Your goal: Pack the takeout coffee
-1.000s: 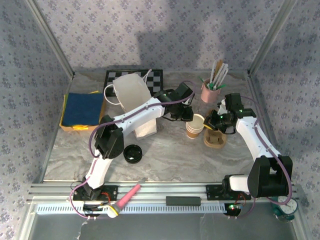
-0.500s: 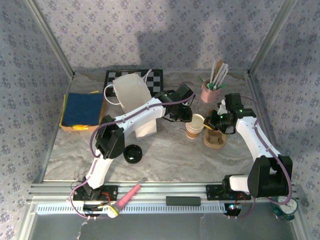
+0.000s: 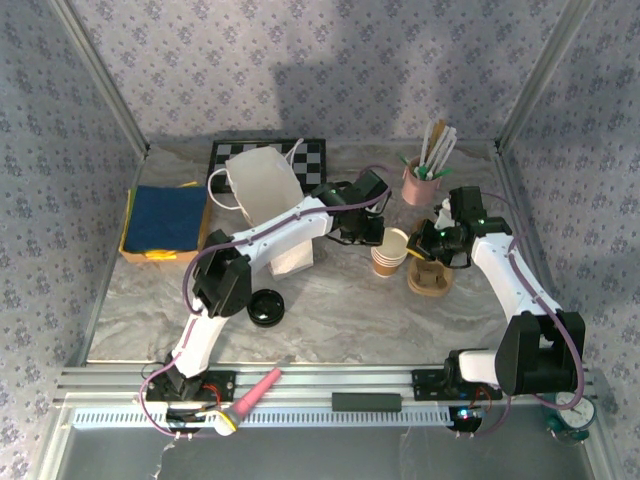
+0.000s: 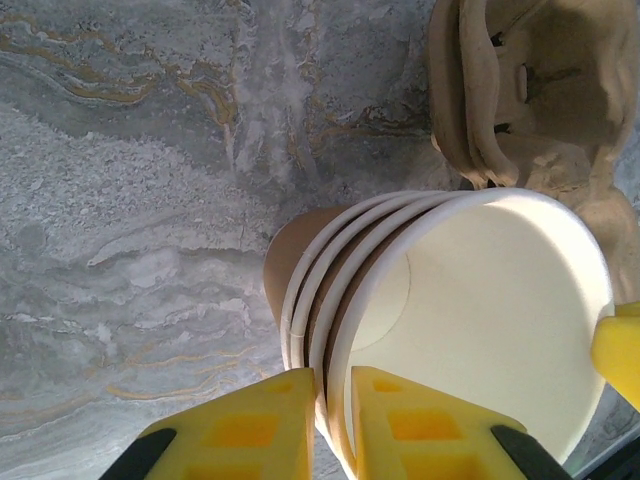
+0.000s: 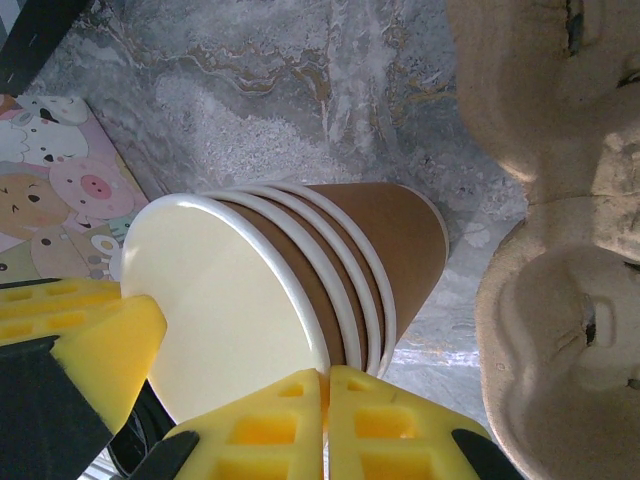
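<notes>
Midway across the worktop [image 3: 340, 320], the cup [image 4: 500, 320] sits nested on top of a stack [image 3: 384, 266]. The left end effector [image 4: 333, 425] is at its left side and the right end effector [image 5: 325, 425] at its right. A pulp carrier [image 3: 430, 280] stands just right of the stack. Farther back, a pink pot [image 3: 418, 187] holds sticks and straws. A white bag [image 3: 262, 185] stands to the far left of the stack, its contents hidden, and a black lid [image 3: 266, 307] lies near left. The left end effector is nearly clenched, with one finger inside the cup and one outside, closing on its wall at the rim. The right end effector is clenched with its tips against the stack's rims. Whether any rim is caught between those tips I cannot tell.
</notes>
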You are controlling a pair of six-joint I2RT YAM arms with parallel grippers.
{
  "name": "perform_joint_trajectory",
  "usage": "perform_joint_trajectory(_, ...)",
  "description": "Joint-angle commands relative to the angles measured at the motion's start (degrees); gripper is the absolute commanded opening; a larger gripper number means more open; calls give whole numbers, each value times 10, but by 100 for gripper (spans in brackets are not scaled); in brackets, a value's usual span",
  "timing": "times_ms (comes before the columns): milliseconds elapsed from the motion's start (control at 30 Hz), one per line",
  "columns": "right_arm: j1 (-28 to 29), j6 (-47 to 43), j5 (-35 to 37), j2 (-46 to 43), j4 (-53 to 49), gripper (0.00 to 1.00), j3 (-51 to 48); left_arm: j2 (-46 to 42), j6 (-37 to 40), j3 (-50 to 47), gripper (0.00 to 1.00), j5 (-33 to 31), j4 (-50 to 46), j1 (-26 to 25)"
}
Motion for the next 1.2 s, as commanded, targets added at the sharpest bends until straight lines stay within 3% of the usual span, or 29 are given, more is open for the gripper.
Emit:
perform_joint_trajectory(0,2,-6,6,-5,-9,7,3,10,4,18,16,10,-8,-2)
perform_joint_trajectory(67,2,-6,6,-3,-9,7,3,10,3,19,9,10,-8,-3)
perform_joint_trajectory(367,2,-10,8,-3,-13,7,5,5,1,24,6,3,-18,-2)
perform_joint_trajectory(567,-23,-30,10,-28,-32,31,25,-28,-19,-13,2,20,10,9)
perform_joint_trajectory(800,-55,-12,-50,-48,14,34,-21,-65,-39,-71,2,38,41,24)
perform_joint_trajectory(1167,-55,26,-120,-30,108,39,-80,-92,-66,-115,0,78,82,35)
